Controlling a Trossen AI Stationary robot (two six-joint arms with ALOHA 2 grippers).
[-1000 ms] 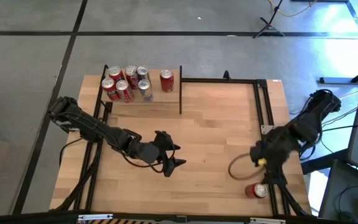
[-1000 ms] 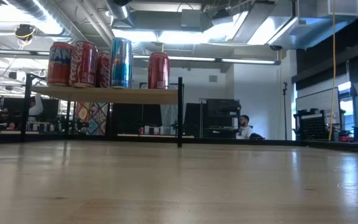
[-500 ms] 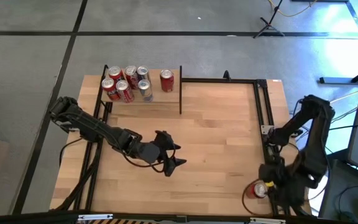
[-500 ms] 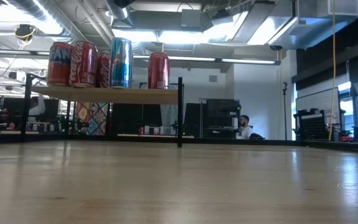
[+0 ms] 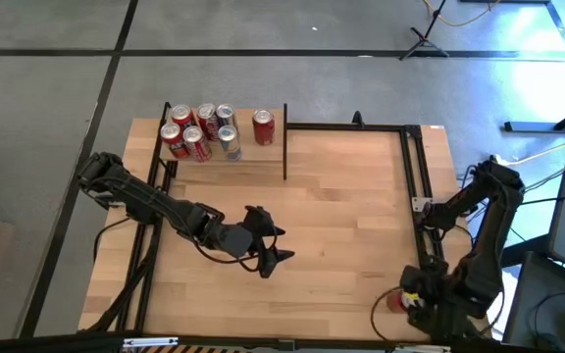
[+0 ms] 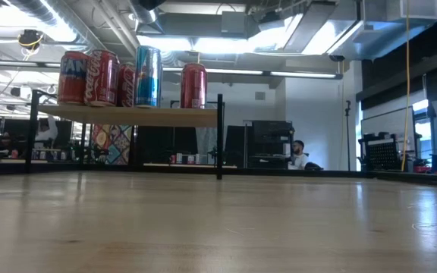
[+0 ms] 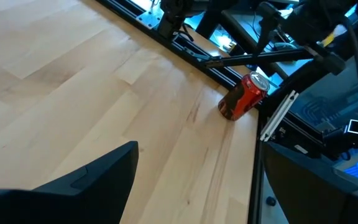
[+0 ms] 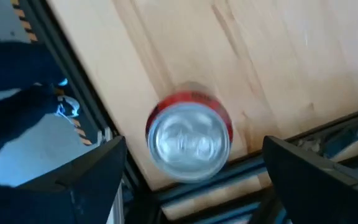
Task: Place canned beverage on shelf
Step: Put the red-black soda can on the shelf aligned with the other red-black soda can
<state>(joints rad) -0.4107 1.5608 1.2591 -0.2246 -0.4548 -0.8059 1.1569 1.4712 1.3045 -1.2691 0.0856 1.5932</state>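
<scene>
- Red can (image 8: 189,140) stands at the near right corner of the tabletop (image 5: 341,206), close to the black frame rail; top lid faces the right wrist camera.
- Same can shows in the left wrist view (image 7: 244,96), far across the bare wood, by the tabletop edge.
- In the high view the can (image 5: 396,300) is mostly covered by the right arm.
- Right tool (image 8: 191,180) hangs directly over the can, fingers (image 8: 86,174) spread wide on both sides of it, not touching it.
- Left tool (image 5: 273,247) sits over the middle of the tabletop, fingers spread, pinching nothing.
- Shelf (image 5: 226,157) is at the far left of the tabletop, well apart from the can.
- Shelf carries six cans (image 5: 196,129) clustered at its left part, plus one red can (image 5: 263,126) apart near the right posts.
- Low view shows the shelf (image 6: 127,114) raised on black posts with cans (image 6: 101,77) upright on top; neither arm shows there.
- A person (image 6: 298,154) sits far back in the room.
</scene>
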